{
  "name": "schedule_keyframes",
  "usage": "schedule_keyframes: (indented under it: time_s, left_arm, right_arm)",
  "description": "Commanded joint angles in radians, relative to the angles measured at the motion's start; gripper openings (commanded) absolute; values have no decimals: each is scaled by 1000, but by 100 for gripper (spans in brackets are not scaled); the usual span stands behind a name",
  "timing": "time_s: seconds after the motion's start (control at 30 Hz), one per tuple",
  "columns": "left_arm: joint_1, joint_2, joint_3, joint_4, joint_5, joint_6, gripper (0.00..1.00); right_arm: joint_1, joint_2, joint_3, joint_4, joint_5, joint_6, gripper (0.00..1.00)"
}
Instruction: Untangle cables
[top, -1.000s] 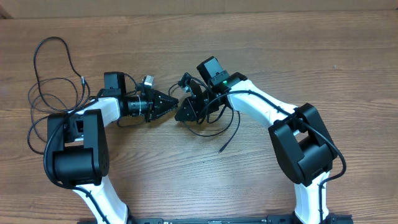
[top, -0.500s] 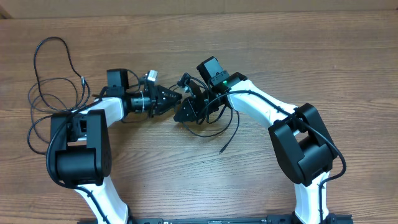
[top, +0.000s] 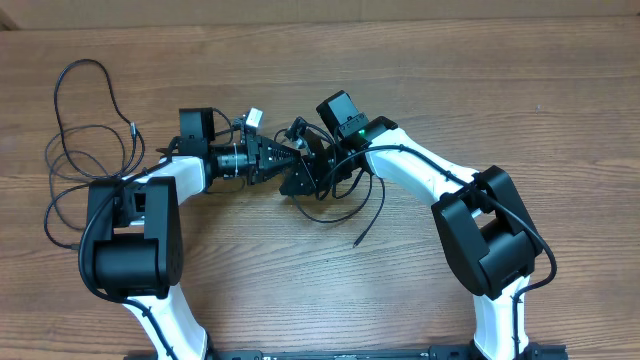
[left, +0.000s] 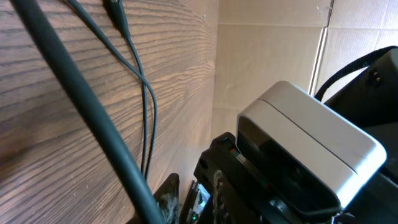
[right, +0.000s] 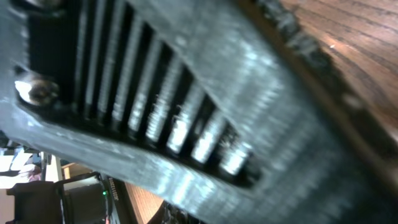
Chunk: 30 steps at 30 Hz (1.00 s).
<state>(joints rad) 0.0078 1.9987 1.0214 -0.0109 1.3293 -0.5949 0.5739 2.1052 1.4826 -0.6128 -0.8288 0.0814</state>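
Cables (top: 56, 95): thin, likely limp, light, snag-prone | loose loops at left of table (top: 420, 80), tangle beneath right gripper (top: 287, 187) | right gripper pinched shut, hold on cord unclear | left gripper (top: 293, 153) part open | suggested hold: near free plug end (top: 354, 242)

The cables (top: 57, 88) are thin, black and limp, and lie mostly flat on the wooden surface in two groups well apart. The left group sprawls in several wide, overlapping loops along the far-left side, with one small plug end (top: 132, 128). The middle group (top: 340, 212) is a tighter knot of small loops, partly covered from above, and one straight tail (top: 372, 215) runs out of it toward the near side to a free tip (top: 354, 242).
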Motion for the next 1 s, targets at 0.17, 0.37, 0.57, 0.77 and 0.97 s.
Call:
schedule_keyframes:
  time_s: [0.17, 0.37, 0.57, 0.77, 0.97]
  left_arm:
    - [31, 10, -4, 1, 51, 13, 26]
    - [30, 10, -4, 1, 51, 20, 19]
    - [22, 10, -4, 1, 51, 27, 13]
    - [-2, 10, -4, -4, 27, 57, 4]
    - [-3, 10, -4, -32, 24, 58, 4]
  right_arm:
    - [-1, 5, -2, 6, 24, -4, 4]
    - [-1, 5, -2, 6, 24, -4, 4]
    - [-1, 5, -2, 6, 24, -4, 5]
    - [-5, 5, -2, 8, 24, -4, 4]
    - [-63, 4, 10, -51, 21, -4, 4]
